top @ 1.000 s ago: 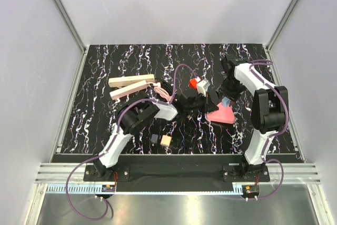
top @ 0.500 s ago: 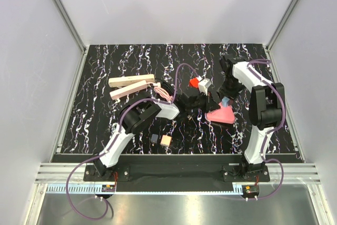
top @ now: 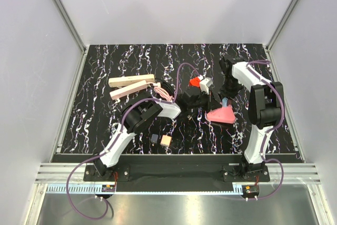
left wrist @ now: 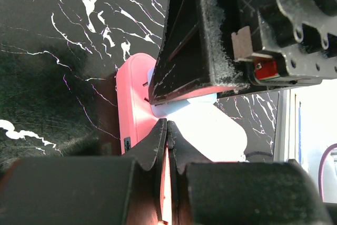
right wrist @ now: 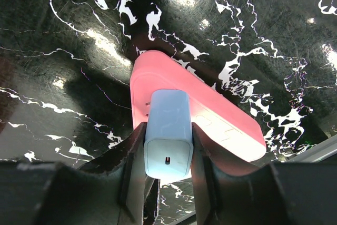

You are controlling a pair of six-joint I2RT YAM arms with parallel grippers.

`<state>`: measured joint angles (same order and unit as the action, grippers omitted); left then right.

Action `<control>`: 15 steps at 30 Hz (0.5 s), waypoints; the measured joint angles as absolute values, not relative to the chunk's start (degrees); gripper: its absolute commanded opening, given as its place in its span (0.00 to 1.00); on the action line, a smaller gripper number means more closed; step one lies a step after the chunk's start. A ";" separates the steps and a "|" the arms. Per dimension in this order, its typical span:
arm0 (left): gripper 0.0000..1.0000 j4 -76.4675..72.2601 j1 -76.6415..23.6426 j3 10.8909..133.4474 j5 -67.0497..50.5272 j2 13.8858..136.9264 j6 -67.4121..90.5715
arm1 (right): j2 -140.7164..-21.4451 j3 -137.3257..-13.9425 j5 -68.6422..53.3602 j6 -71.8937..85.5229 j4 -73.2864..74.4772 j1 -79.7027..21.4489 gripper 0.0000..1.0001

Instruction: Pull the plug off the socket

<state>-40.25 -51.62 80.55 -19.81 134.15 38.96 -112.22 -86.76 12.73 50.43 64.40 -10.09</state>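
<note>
The pale blue, box-shaped plastic plug (right wrist: 168, 135) is seated upright in the socket (right wrist: 210, 114), a pink plastic block with rounded ends and narrow slots in its top face. The block lies flat on the black, white-veined marble-pattern table (top: 105, 114), right of centre and in front of the right arm. The right gripper (right wrist: 168, 127) comes down over the plug with one black finger pressed to each side of it, no gap showing, so it grasps the plug. The left gripper (left wrist: 166, 125) is clenched, its two fingertips meeting at the near edge of the socket. Nothing is pinched between them. In the overhead view both grippers crowd around the pink block, the left reaching in from the left. Behind them stands a red cube (top: 196, 81) with a white piece attached. Two cream-beige bars (top: 131, 85) lie side by side well apart to the left, with pink cable (top: 164, 92) coiled near their right ends. Nearer the arm bases sit a small tan cube (top: 165, 140) and a small dark block (top: 154, 138) just beside it.
</note>
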 measured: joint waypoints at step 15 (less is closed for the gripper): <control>0.00 -40.03 -51.59 81.54 -19.75 134.76 39.11 | -113.60 -89.12 13.13 49.89 66.67 -10.09 0.00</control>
